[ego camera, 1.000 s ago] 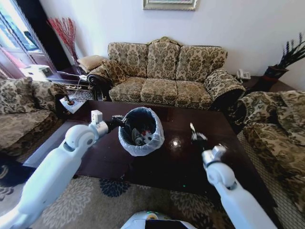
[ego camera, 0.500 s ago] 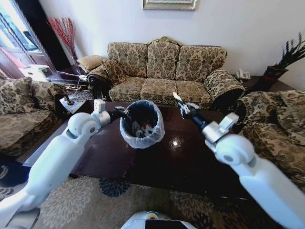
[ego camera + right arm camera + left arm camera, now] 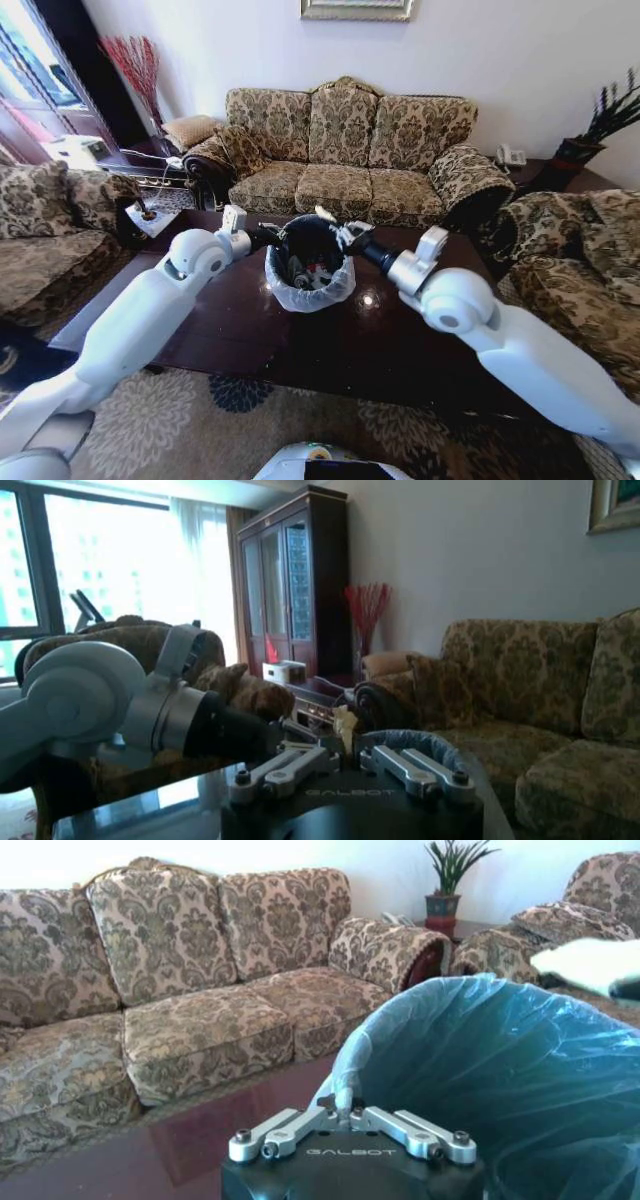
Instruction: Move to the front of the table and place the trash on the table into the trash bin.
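Right gripper (image 3: pixel 335 225) is over the far rim of the bin (image 3: pixel 310 290), arm reaching in from the right; its fingers are closed on a small pale scrap (image 3: pixel 324 214) that sticks up from between them. In the right wrist view the same scrap (image 3: pixel 345 727) stands pinched between the two metal fingers, with the bin rim (image 3: pixel 410 741) just beyond and the word "GALBOT" legible on the black gripper body. Left gripper (image 3: pixel 268 236) is at the bin's left rim; in the left wrist view its fingers (image 3: pixel 290 1129) are drawn together on a fold of the bin's translucent liner (image 3: pixel 345 1084), and "GALBOT" reads on its body as well. The bin's bluish-grey bag (image 3: pixel 500 1065) opens out past the fingers, and a blurred white shape (image 3: pixel 590 964) hangs at the bin's far side. The bin stands on the table (image 3: pixel 400 350), near the middle of its far edge, liner folded over the rim. Inside the bin lie discarded items (image 3: pixel 308 272), among them something with red on it; no label can be read. The table's dark glossy top reflects a bright spot (image 3: pixel 369 298) just right of the bin. Behind the table is a patterned sofa (image 3: pixel 350 150).
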Robot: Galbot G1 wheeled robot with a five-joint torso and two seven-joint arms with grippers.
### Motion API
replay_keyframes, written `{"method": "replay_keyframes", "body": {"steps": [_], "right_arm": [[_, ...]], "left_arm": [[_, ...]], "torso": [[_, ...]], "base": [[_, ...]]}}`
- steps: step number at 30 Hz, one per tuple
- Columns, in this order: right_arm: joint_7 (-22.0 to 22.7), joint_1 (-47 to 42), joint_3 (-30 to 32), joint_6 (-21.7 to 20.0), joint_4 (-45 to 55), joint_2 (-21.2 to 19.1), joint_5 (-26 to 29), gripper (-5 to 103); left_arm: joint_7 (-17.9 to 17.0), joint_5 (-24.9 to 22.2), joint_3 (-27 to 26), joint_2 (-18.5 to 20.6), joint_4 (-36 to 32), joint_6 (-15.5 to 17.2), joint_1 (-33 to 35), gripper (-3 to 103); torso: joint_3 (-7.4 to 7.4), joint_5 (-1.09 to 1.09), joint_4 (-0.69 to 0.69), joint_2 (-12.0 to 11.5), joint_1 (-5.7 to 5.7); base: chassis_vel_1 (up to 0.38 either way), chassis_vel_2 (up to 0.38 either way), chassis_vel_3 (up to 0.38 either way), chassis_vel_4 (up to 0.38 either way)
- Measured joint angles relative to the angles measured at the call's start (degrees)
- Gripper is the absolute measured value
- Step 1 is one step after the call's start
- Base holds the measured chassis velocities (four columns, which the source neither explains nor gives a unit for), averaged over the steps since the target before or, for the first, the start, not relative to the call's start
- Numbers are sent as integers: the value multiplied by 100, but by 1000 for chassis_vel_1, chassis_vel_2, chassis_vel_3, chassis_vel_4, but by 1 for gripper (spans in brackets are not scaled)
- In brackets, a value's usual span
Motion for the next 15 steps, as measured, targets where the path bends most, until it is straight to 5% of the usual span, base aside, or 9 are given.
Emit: {"method": "replay_keyframes", "body": {"steps": [15], "right_arm": [[97,462,-262,-46,-348,293,-23,54]], "left_arm": [[-9,16,24,-122,93,-14,-115,1]], "torso": [[-1,0,0,0,-1]], "base": [[0,0,0,0]]}}
